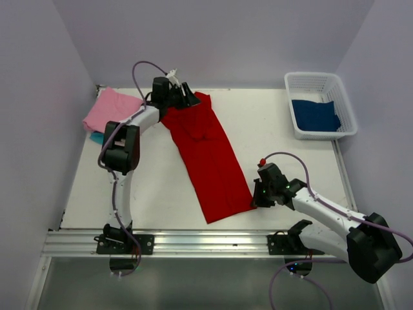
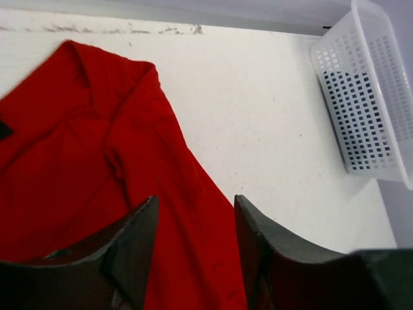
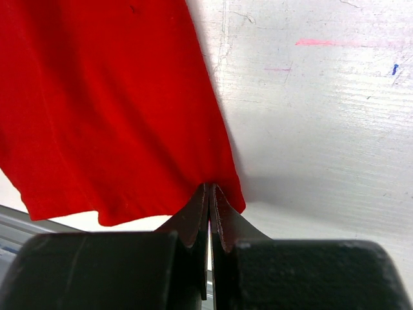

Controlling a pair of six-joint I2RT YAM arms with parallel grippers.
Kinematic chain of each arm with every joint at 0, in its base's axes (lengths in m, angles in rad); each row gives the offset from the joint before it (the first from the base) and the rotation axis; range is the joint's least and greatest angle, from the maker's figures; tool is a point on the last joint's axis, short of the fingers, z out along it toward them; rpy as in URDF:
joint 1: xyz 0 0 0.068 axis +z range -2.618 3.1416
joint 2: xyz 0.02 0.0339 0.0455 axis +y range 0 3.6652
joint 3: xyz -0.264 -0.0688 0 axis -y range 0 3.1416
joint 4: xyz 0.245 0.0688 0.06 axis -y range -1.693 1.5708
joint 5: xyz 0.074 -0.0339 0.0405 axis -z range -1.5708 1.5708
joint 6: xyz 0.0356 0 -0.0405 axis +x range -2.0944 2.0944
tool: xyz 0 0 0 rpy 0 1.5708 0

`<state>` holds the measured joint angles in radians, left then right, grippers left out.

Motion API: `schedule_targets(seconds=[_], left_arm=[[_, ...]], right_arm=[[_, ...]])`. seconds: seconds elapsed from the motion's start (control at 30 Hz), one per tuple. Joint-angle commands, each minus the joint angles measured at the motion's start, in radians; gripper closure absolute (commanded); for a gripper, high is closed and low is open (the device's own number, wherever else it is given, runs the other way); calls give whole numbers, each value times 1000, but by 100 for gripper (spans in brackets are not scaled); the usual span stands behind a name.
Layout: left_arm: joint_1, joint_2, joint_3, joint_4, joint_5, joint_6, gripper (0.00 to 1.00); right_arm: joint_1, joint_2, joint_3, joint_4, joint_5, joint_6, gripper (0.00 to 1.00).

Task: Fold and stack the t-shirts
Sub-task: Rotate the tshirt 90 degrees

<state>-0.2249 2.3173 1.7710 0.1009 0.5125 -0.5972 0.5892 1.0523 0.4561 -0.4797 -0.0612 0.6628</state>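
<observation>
A bright red t-shirt (image 1: 210, 155), folded into a long strip, lies diagonally across the table (image 1: 284, 155). My left gripper (image 1: 186, 97) hovers at its far end. In the left wrist view that gripper (image 2: 193, 216) is open, and the red t-shirt (image 2: 84, 142) lies flat below and between the fingers (image 2: 261, 245), not pinched. My right gripper (image 1: 255, 197) is at the strip's near right corner. In the right wrist view this gripper (image 3: 208, 191) is shut on the hem corner of the red t-shirt (image 3: 110, 110).
A pink t-shirt (image 1: 110, 108) is folded at the far left on a turquoise one (image 1: 96, 137). The white mesh basket (image 1: 308, 82) at the far right holds a dark blue t-shirt (image 1: 315, 115); the basket (image 2: 371, 90) also shows in the left wrist view. Walls enclose three sides.
</observation>
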Motion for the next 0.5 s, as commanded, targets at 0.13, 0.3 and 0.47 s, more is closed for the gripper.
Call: schedule_targets(seconds=[0.13, 0.3, 0.47], left_arm=[[13, -96, -79, -160, -207, 134, 92], [4, -43, -81, -207, -200, 140, 100], [-10, -6, -50, -254, -223, 149, 100]], right_arm=[[6, -5, 13, -10, 17, 4, 100], [6, -8, 15, -11, 21, 4, 100], [6, -11, 12, -11, 23, 6, 100]])
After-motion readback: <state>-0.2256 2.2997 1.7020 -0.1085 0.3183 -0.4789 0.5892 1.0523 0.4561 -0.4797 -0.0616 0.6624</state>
